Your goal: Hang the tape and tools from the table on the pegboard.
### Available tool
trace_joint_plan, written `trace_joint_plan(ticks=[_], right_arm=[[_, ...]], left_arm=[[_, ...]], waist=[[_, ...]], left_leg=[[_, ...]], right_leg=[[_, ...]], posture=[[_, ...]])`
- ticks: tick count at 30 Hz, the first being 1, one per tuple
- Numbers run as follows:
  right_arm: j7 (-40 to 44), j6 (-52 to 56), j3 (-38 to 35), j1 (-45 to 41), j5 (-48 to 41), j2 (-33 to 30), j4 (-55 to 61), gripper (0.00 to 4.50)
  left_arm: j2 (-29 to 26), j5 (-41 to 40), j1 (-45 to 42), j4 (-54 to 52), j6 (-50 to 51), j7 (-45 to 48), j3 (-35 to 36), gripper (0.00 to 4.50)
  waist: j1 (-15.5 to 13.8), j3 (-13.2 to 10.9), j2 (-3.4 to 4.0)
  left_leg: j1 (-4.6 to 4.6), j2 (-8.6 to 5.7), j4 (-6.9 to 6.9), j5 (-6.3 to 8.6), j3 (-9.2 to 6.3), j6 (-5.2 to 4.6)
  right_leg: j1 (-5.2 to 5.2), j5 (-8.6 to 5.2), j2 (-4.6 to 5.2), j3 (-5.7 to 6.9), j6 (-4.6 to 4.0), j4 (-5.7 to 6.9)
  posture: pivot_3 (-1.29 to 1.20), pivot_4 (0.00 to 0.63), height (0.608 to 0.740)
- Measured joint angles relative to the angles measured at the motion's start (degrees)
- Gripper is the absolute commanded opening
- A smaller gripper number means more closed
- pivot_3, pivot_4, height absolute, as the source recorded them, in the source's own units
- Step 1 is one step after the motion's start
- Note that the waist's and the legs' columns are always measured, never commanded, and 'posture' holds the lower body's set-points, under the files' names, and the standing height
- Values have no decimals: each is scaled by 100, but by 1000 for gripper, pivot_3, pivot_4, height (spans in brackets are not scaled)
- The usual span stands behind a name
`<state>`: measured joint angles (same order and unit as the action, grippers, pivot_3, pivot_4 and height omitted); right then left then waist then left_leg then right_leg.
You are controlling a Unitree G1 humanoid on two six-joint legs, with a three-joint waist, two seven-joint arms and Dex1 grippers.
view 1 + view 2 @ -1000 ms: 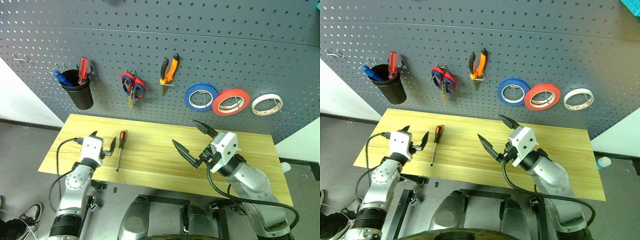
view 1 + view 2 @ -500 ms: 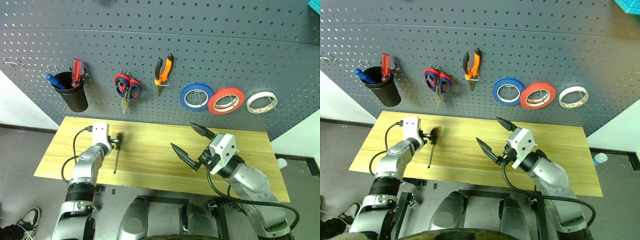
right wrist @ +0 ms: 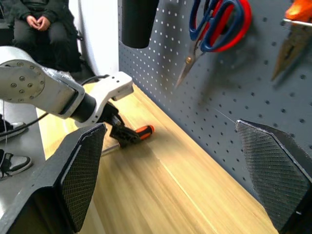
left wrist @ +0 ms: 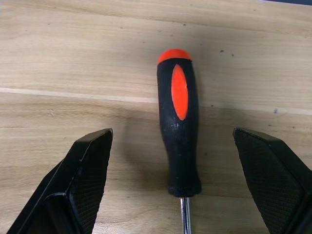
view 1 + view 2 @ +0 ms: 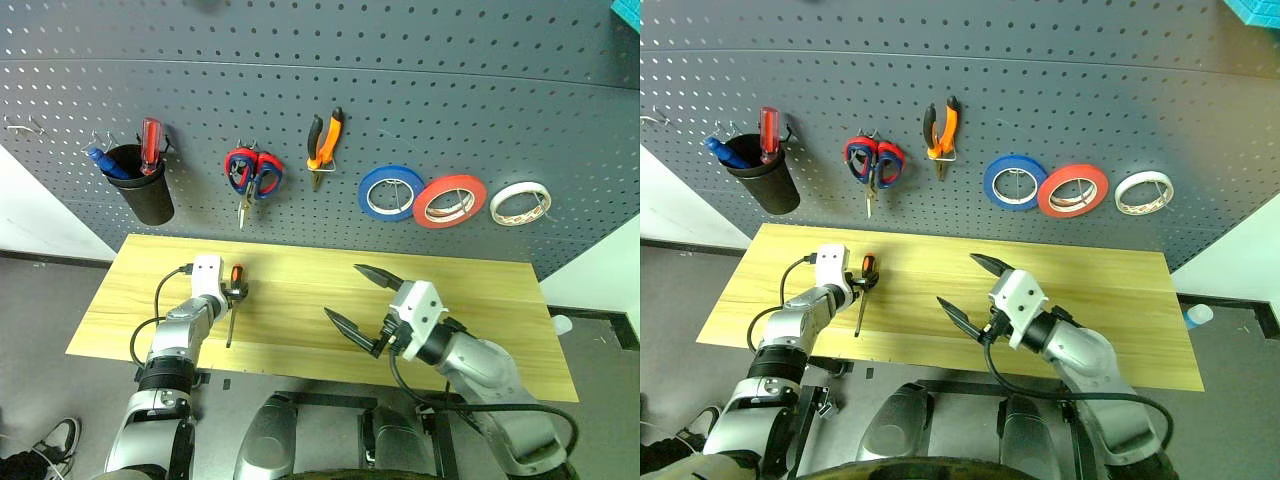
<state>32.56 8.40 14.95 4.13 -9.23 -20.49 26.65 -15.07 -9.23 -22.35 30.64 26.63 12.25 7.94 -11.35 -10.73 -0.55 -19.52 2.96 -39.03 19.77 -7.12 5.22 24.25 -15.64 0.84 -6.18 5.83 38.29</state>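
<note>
With the left gripper spread wide astride the orange-and-black screwdriver lying near the table's left end, an off-centre close could roll its round handle away, while the right gripper hangs wide and empty mid-table.

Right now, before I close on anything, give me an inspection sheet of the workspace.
Surface: table, light wood, level.
Job's things: screwdriver lying on the table; pliers and red tape hanging on the pegboard.
Clutter: red-handled scissors, blue roll, whitish roll, black cup with a red-handled screwdriver.
Grippers: left gripper open, straddling the screwdriver handle; right gripper open, holding nothing.
Cables: black cable at the left arm.
Surroundings: seated person.
</note>
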Motion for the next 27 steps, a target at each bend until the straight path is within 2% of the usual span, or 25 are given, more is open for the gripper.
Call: trace_joint_plan(ticks=[16,19,21,24,27], right_arm=[[-18,-196,148,67,119,107,-210,4500],[-19,-196,144,121,119,85,-206,4500],[-21,-195,142,144,118,76,-196,4500],[-24,-192,138,154,115,71,-140,4500],[-28,-178,115,155,110,67,-95,4500]], left_arm=[[3,0,-92,182,0,3,0,4130],[4,3,-148,332,0,-11,0,3607],[5,3,-221,425,0,-23,0,3007],[7,4,-288,478,-5,-26,0,3007],[7,12,-297,561,-6,-48,-1,2472]], waist=[[34,-2,1],[111,-4,-2],[144,-5,-3],[198,-6,-2],[276,-8,-3]], left_leg=[[-4,0,2,0,0,0],[-7,0,3,0,0,0],[-7,0,3,0,0,0],[-7,0,5,0,0,0],[-8,0,6,0,-1,0]], right_leg=[[2,-2,1,0,3,-7],[2,-3,1,0,5,-9],[2,-3,2,0,5,-9],[3,-5,2,0,8,-9],[3,-7,2,0,12,-9]], posture=[[269,157,681],[267,158,681],[264,160,681],[264,161,681],[264,161,681]])
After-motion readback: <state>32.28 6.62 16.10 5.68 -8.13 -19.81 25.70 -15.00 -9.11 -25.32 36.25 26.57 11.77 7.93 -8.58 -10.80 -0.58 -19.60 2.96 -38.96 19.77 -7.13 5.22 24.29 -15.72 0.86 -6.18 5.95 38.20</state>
